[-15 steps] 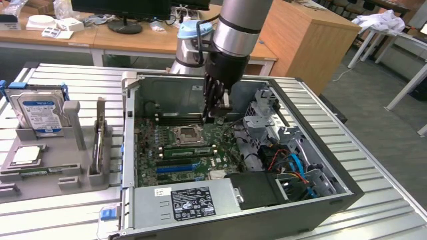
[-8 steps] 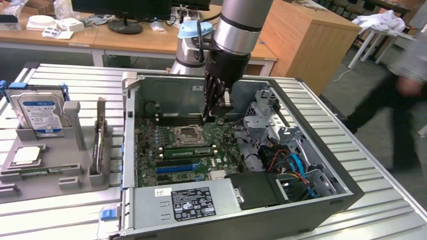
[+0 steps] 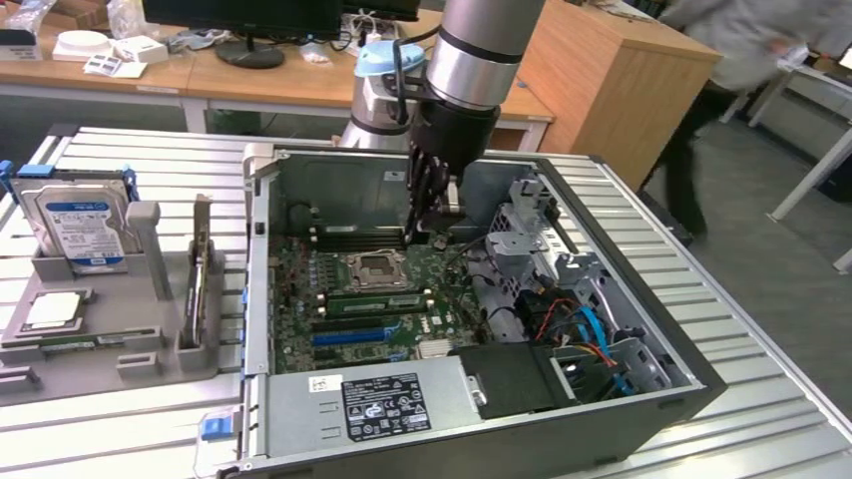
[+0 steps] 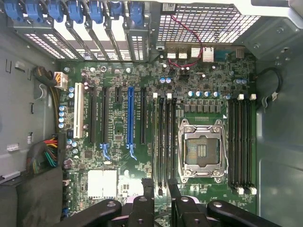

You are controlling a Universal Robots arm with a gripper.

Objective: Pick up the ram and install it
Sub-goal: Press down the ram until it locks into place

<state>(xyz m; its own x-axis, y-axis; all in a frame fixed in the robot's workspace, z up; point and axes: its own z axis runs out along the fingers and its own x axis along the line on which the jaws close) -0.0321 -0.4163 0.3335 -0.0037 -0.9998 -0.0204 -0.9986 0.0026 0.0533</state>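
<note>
Nearest the wrist lens: the pincer (image 4: 160, 185), fingers (image 4: 147, 191) close together, gripping nothing, lined up lengthwise with the black memory slots (image 4: 166, 142) next to the empty processor socket (image 4: 202, 149).

Over in the exterior view, the ram (image 3: 379, 302): a green stick with dark chips, apparently standing in a slot just at six o'clock of the socket, below the pincer and apart from it. Judged, then, as the closing stage of the job, with pick-up done and stick let go in its slot, though impossible to confirm full seating or latch position from here. Worth noting a thin upright plate (image 3: 200, 269) in the grey rack (image 3: 134, 344) at nine o'clock of the case (image 3: 339, 190), too edge-on to identify. If a second stick, would cast doubt on that reading.

Any further move calls for a straight vertical path, with drive cage (image 3: 526, 230) and cables (image 3: 593, 324) crowding the board at three o'clock. Calls too for a look at the latches at both slot ends.

Arm (image 3: 473, 60): drops in from twelve o'clock, last link plumb, pincer pointing straight down inside the case over the motherboard (image 3: 299, 289), near one o'clock of the socket. Hard drive (image 3: 80, 225) and processor chip (image 3: 54, 309) parked in the rack on the tabletop (image 3: 134, 150)
</note>
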